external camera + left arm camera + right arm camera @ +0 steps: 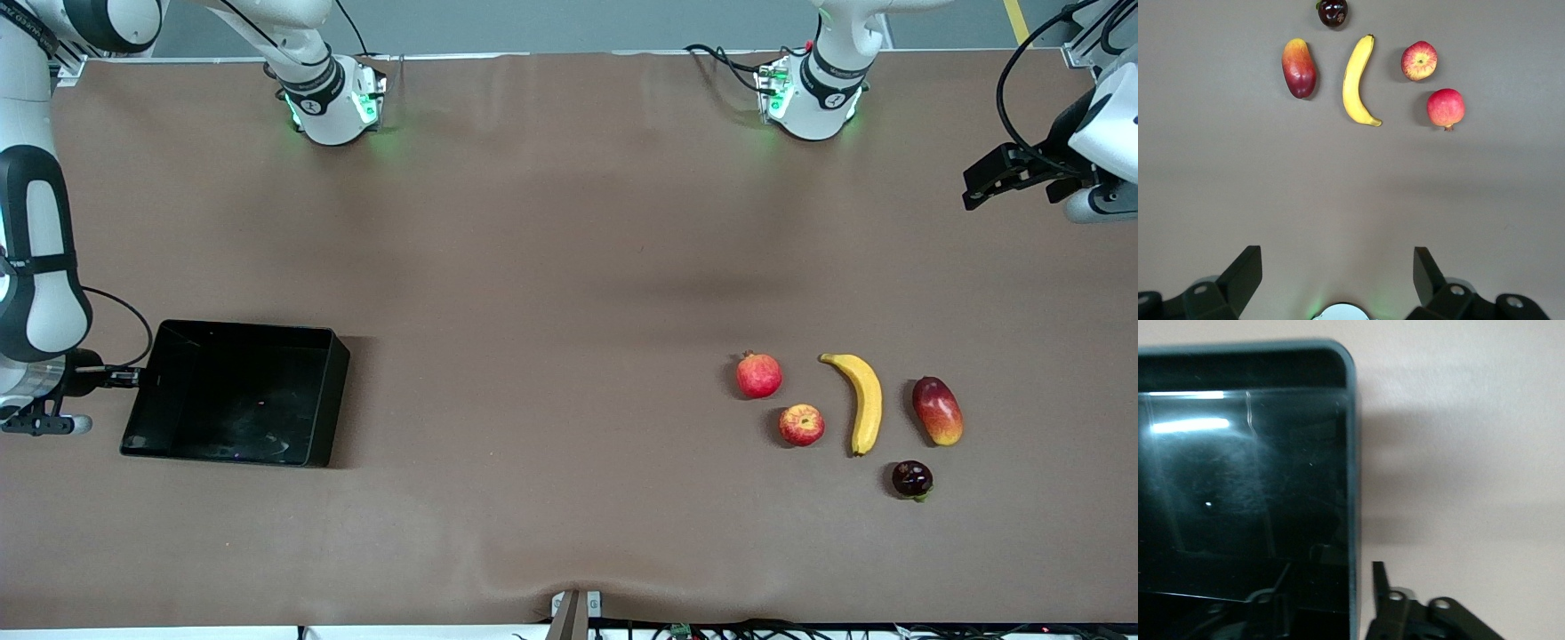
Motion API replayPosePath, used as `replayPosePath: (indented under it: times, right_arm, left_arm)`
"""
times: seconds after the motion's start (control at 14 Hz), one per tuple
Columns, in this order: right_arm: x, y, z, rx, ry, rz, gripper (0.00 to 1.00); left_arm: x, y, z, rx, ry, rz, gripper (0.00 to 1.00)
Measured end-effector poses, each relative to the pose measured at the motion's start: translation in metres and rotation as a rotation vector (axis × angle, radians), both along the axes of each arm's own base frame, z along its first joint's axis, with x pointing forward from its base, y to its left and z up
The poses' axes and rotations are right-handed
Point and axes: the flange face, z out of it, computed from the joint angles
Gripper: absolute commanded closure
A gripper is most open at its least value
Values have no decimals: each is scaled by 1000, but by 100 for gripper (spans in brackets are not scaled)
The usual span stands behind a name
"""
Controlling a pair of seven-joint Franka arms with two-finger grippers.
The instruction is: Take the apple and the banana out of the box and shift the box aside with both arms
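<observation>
The black tray point(233, 397) lies at the right arm's end of the table. My right gripper point(129, 378) is low at the tray's short outer wall. In the right wrist view the gripper point(1331, 587) is open and straddles the tray's wall point(1353, 467), one finger inside and one outside, with a gap showing. The banana point(862, 402) and the apple point(801, 424) lie side by side toward the left arm's end. My left gripper point(973, 187) is open and empty, up in the air over that end. Its wrist view shows the gripper point(1338, 257), the banana point(1357, 80) and the apple point(1419, 60).
A red pomegranate point(758, 374) lies beside the apple, farther from the front camera. A red-yellow mango point(937, 410) lies beside the banana. A dark plum point(912, 478) lies nearer the front camera. The table is covered in brown cloth.
</observation>
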Motion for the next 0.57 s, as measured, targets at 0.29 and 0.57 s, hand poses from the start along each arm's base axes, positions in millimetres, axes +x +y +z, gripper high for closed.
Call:
replayPosePath:
  times: [0.29,0.57]
  right_arm:
    - [17,34,59,-14,-71,58,0]
    - [22,104,151,-51,-121,94,0]
  left_arm:
    - [0,2,1,0,-1,3,0]
    - [0,3,1,0,-1,6,0]
